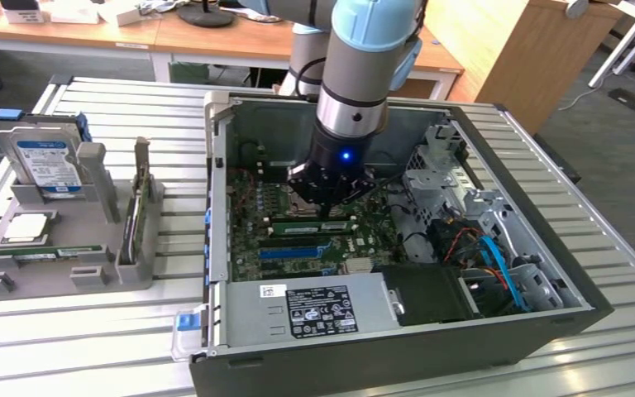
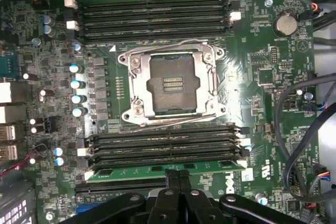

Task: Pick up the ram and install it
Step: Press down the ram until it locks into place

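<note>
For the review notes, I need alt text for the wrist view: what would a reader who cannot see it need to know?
The shut gripper presses down on a green ram stick seated in a memory slot of the motherboard. Above it sit more dark slots and the open, empty processor socket. Black cables curve along one side.

A slatted white desk [image 1: 64, 347] fills the foreground. Behind it stand wooden tables [image 1: 130, 37], a tall wooden cabinet [image 1: 516, 50], and grey floor [image 1: 615, 141].
</note>
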Motion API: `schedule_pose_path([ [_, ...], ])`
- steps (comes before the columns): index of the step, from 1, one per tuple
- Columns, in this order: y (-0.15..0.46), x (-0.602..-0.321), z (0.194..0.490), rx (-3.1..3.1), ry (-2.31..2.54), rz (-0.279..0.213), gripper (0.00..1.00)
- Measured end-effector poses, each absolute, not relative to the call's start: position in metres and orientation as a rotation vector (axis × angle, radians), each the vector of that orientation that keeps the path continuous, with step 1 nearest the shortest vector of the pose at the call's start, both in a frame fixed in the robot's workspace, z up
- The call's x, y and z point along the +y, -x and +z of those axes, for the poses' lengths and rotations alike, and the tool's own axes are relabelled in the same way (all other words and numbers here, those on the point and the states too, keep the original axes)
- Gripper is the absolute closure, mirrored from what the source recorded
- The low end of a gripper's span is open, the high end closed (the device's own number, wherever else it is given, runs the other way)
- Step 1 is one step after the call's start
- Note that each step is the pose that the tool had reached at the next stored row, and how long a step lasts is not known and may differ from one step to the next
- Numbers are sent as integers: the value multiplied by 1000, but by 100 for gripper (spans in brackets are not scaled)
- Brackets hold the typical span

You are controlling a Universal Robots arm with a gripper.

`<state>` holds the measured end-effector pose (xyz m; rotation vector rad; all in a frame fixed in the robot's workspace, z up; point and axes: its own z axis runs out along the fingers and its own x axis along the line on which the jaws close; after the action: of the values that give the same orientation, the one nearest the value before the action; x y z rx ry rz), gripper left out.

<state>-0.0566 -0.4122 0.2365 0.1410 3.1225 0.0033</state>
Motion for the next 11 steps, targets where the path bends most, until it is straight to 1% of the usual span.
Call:
schedule_pose_path([
  [11, 56, -412, 238, 3123, -141, 3, 89],
])
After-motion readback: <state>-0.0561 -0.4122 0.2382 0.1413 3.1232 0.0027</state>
